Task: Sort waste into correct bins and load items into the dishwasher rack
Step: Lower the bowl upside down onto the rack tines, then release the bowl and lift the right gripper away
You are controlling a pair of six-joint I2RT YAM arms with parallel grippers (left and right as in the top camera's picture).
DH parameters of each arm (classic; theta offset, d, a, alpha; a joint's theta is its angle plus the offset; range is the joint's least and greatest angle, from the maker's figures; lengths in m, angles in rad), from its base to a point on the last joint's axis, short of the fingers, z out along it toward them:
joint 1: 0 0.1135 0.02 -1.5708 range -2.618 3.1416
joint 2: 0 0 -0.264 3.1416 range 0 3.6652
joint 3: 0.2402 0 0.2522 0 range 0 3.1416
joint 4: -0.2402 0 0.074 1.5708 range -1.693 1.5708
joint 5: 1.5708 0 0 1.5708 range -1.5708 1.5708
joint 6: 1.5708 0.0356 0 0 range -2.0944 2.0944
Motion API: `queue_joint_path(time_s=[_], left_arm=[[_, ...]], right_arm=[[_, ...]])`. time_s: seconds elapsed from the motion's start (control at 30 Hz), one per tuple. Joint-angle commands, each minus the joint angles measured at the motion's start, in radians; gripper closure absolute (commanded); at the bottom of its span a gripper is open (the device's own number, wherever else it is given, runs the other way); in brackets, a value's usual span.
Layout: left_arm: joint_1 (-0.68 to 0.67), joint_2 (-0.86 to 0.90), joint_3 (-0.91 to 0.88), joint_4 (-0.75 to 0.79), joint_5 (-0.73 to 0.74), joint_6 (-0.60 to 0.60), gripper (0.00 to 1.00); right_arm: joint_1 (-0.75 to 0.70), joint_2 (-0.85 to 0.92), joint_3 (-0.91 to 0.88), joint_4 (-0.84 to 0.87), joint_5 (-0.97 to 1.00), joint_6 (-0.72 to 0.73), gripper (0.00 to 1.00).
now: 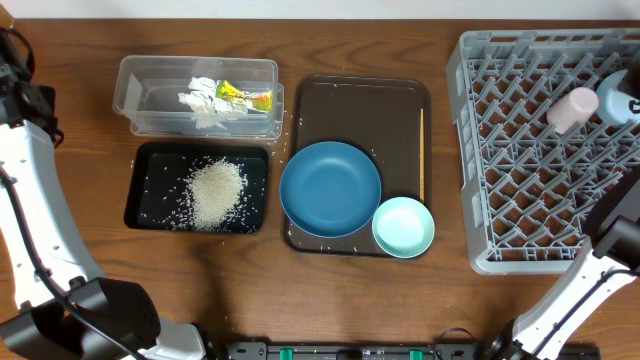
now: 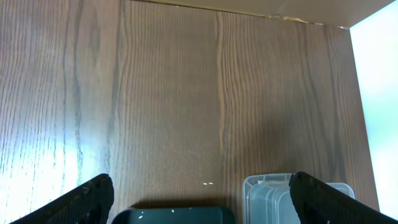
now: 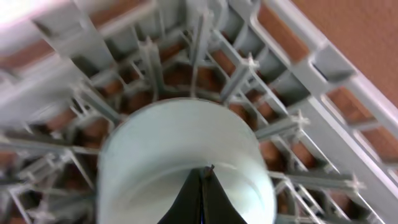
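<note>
The grey rack (image 1: 545,150) took up the right end of the worktop (image 1: 360,300), and over it the right fingers (image 3: 193,199) were pressed fully together at the light-blue cup (image 3: 180,162). The blurred wrist view did not show whether they pinched its wall. The pink cup (image 1: 572,108) lay in the rack just beside the light-blue cup. The dark-blue dish (image 1: 330,188) sat on the brown tray (image 1: 400,100), touching the mint-green bowl (image 1: 403,227). The left fingers (image 2: 87,199) stood wide apart over bare wood, holding nothing, near the black tray (image 1: 150,160) of rice (image 1: 215,192) and the clear tub (image 1: 135,85), which held tissue (image 1: 200,100) and a wrapper (image 1: 245,97).
</note>
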Motion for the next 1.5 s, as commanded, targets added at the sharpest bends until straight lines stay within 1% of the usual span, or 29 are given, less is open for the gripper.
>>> queue_joint_path(time_s=[0.0, 0.23, 0.57, 0.87, 1.0, 1.27, 1.47], left_arm=[[0.002, 0.001, 0.002, -0.006, -0.009, 0.009, 0.08], [0.002, 0.001, 0.002, -0.006, -0.009, 0.009, 0.08], [0.002, 0.001, 0.002, -0.006, -0.009, 0.009, 0.08], [0.002, 0.001, 0.002, -0.006, -0.009, 0.009, 0.08], [0.002, 0.001, 0.002, -0.006, -0.009, 0.009, 0.08], [0.002, 0.001, 0.002, -0.006, -0.009, 0.009, 0.08], [0.002, 0.001, 0.002, -0.006, -0.009, 0.009, 0.08]], right_arm=[[0.006, -0.007, -0.002, 0.023, -0.020, 0.054, 0.99], [0.006, -0.006, -0.002, 0.069, -0.064, 0.073, 0.99], [0.008, 0.028, -0.002, 0.046, -0.076, 0.084, 0.99], [0.006, -0.120, 0.000, 0.067, -0.075, 0.083, 0.99], [0.001, -0.138, 0.000, 0.018, -0.074, 0.032, 0.99], [-0.005, -0.065, -0.001, -0.106, -0.075, 0.031, 0.99], [-0.010, -0.029, -0.001, -0.113, -0.075, 0.031, 0.99]])
